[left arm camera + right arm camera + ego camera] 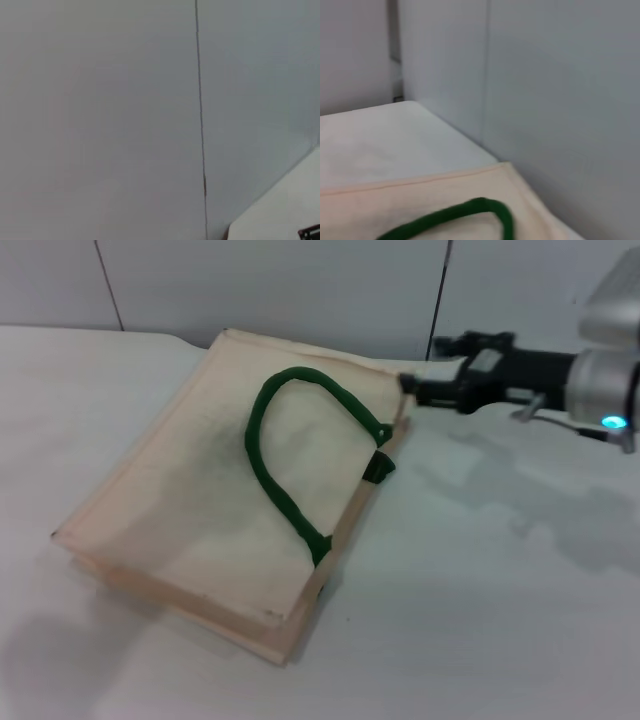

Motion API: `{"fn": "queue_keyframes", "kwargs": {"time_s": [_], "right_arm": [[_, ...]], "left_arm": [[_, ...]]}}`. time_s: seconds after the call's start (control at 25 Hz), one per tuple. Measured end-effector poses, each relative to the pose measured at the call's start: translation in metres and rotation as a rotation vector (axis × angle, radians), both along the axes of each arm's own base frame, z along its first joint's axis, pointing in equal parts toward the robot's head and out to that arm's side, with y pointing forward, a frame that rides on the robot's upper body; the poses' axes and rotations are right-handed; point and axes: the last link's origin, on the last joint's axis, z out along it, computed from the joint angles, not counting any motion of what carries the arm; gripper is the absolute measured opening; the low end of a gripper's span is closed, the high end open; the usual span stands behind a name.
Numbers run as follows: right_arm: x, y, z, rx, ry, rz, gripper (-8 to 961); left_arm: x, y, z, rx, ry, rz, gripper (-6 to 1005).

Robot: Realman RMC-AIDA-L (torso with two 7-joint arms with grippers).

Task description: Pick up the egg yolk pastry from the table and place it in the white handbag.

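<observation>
Currently the bag [215,500] lies flat mid-tabletop [500,620], mouth toward the right edge. The right pincer [410,388] reaches to the mouth's far corner, its jaws open, not clamped on the fabric. No pastry shows; left pincer unseen.

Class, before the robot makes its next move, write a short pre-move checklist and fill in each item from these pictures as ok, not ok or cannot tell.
1. White handbag lying flat on the table: ok.
2. Right gripper at the handbag's far corner, by its mouth edge: ok.
3. Right gripper holding the bag edge: not ok, its jaws are open.
4. Egg yolk pastry in sight: not ok, no view shows it.
5. Green rope handle clear of the bag's mouth: ok, it lies on the top panel.
6. Left gripper located: not ok, out of view.
</observation>
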Motion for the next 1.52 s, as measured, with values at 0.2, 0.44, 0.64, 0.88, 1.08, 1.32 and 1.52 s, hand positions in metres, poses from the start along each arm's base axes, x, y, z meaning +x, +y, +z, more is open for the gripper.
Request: {"fn": "queue_keyframes", "kwargs": {"time_s": [0.2,0.44,0.64,0.88,1.08,1.32,1.52], "right_arm": [[0.027,-0.001,0.054,0.169,0.084,-0.071,776],[0.059,-0.020,0.112,0.418,0.146,-0.130,774],[0.074,-0.022,0.119,0.514,0.197,-0.171,770],[0.089,-0.026,0.106,0.594,0.200,-0.159,763],[0.103,-0.029,0.090,0.659,0.190,-0.185,759],[0.105,-0.026,0.067,0.700,0.159,-0.198,759],[0.104,-0.025,0.060,0.728,0.191,-0.235,759]], "left_arm": [[-0.034,0.002,0.005,0.019,-0.124,-0.017,528],[-0.057,0.007,-0.002,0.055,-0.171,-0.090,525],[-0.085,0.019,-0.009,0.169,-0.215,-0.188,525],[-0.100,0.031,-0.011,0.288,-0.248,-0.210,526],[-0.118,0.035,-0.021,0.359,-0.283,-0.230,526],[-0.138,0.036,-0.038,0.436,-0.338,-0.254,520],[-0.140,0.035,-0.049,0.443,-0.294,-0.293,495]]}}
